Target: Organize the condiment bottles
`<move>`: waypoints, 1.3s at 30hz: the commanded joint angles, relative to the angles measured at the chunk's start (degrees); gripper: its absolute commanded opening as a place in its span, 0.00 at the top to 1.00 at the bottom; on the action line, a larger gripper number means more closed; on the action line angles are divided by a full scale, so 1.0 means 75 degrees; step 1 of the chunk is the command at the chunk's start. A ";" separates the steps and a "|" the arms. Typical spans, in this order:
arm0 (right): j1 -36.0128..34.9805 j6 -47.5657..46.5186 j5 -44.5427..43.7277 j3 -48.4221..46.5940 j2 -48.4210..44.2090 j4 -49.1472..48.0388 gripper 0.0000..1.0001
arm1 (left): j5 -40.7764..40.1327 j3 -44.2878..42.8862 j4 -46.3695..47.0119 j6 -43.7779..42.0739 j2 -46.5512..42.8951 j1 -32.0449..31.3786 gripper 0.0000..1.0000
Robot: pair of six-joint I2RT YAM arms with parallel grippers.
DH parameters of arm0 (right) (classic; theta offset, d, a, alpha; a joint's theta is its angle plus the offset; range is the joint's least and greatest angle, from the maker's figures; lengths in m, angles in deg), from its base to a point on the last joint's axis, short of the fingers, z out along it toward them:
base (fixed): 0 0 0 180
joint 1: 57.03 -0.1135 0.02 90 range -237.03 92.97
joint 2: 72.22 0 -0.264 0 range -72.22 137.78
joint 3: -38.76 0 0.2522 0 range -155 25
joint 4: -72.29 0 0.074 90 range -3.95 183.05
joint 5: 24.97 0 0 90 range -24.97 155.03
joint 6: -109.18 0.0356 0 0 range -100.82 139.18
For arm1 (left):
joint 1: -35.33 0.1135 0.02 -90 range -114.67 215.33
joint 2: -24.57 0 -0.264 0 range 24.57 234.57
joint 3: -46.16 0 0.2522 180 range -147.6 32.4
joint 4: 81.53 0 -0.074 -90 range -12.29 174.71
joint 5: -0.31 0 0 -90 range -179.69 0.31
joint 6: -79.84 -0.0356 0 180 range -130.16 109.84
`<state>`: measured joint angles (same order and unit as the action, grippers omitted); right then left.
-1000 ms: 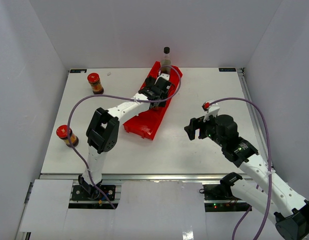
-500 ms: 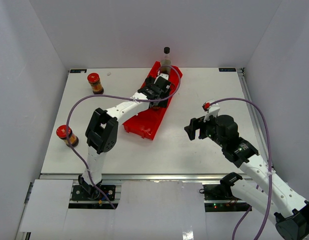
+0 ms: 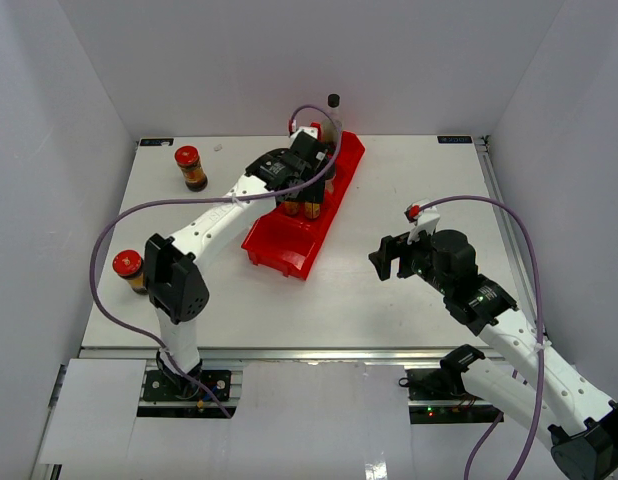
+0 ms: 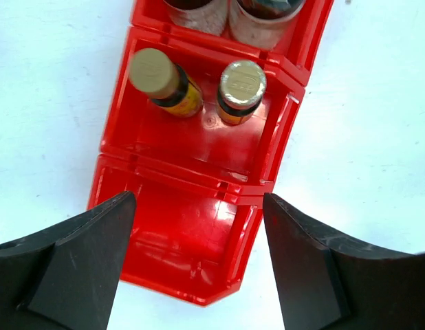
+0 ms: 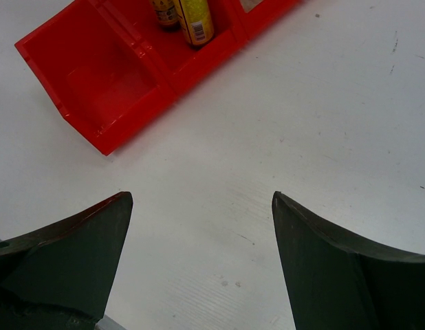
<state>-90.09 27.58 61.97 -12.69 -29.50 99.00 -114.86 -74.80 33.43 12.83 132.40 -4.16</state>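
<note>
Nearest you, your right gripper (image 5: 202, 196) hangs over the white table (image 5: 322, 137) with its jaws apart and nothing between them. To the left, a red-lidded jar (image 3: 129, 268) stands upright close to the table's left edge, well apart from the red tray (image 3: 284, 245).

The tray lies slantwise mid-table, its near end pointing toward your arms. In its middle compartment the two yellow-labelled bottles (image 4: 161, 75) stand upright side by side.

Your left gripper (image 4: 199, 199) hovers above the tray, near that compartment. Its jaws are spread wide and hold nothing, and in its wrist view the bottles sit just beyond the fingertips.

One compartment farther, two pale shakers (image 4: 199, 10) stand next to each other. The wrist view cuts off most of them, so you cannot see their caps.

At the far left of the table a second red-lidded jar (image 3: 190, 167) stands upright, well apart from the tray. The tall clear bottle (image 3: 333, 101) shows its black cap and part of its clear body past your left arm, at the tray's far end. It stands inside the tray.
</note>
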 commanded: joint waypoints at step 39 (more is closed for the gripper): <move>0.0013 -0.0206 0.0138 -0.0330 0.0058 -0.0346 0.11 | 0.1187 -0.1425 0.2004 -0.0424 0.2338 0.5524 0.06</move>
<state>-90.09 26.49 62.65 -12.71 -28.45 99.13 -106.81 -84.86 43.99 11.59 150.53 35.73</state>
